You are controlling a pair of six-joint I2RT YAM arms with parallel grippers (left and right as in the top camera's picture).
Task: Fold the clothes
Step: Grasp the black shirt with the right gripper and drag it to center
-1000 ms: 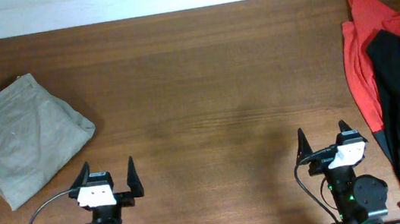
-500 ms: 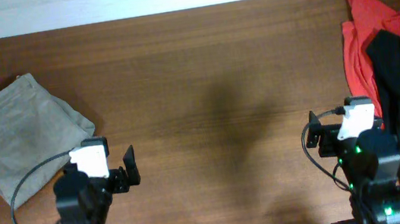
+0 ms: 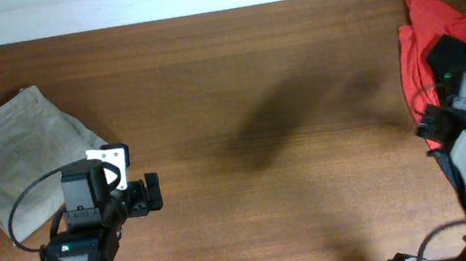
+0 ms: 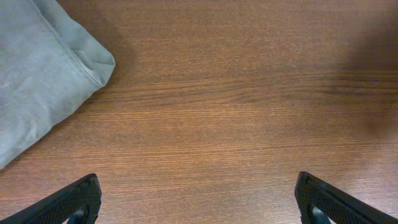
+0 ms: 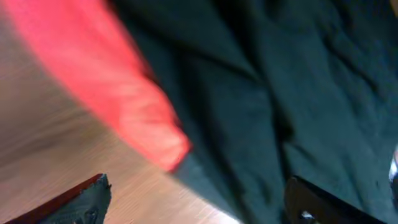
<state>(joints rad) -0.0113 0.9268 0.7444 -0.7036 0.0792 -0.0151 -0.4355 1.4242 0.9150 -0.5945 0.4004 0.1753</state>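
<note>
The table (image 3: 256, 101) is bare wood across its whole middle, from the far edge, where a white strip begins, down to the near side where my two arms stand. That wide stretch is the open room. The clothes lie only at the two ends.

At the left end is the khaki garment (image 3: 28, 165), a loosely folded bundle. Its long axis runs slantwise from the far side toward the near left edge, which it reaches. My left gripper (image 4: 199, 208) hangs over bare wood just to the right of it, fingers (image 4: 74, 200) spread wide with nothing between them. In the left wrist view a rounded corner of the khaki garment (image 4: 43, 81) fills the upper left, clear of both fingertips.

At the right end the red garment (image 3: 419, 45) runs lengthwise from the far edge toward me, along the table's right side. The black garment (image 3: 454, 54) lies over its right part and runs on toward the near right corner. More black cloth sits at the far right corner. My right arm is over this pile. In the blurred right wrist view my right gripper (image 5: 199, 208) is spread wide and holds nothing. Black cloth (image 5: 280, 93) is under most of the gap, a red fold (image 5: 106, 81) is to one side, and a bit of wood shows beyond it. I cannot tell whether the fingertips touch the cloth.
</note>
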